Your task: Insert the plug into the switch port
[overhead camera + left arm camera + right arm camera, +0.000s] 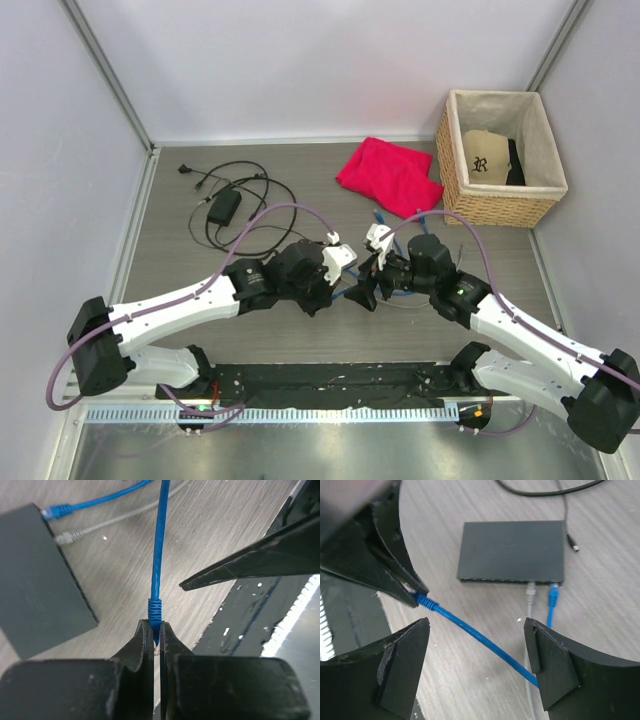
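Left wrist: the left gripper point(156, 636) is clamped on the plug point(155, 611), whose blue cable point(159, 540) runs to 12 o'clock. The switch point(35, 580) lies at 10 o'clock. Right wrist: the right gripper point(476, 625) stands apart, empty. The switch's long axis runs 3 to 9, with free ports left of the grey cable point(531, 596). Top: the left arm looks nearer; the switch is not discernible

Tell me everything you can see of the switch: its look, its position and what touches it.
The switch is a flat, thin, dark grey rectangular box with a matte, plastic-looking top. It lies flat on the wood-grain table. On one long edge, near one end, a grey plug and a blue plug sit side by side, apparently inserted.
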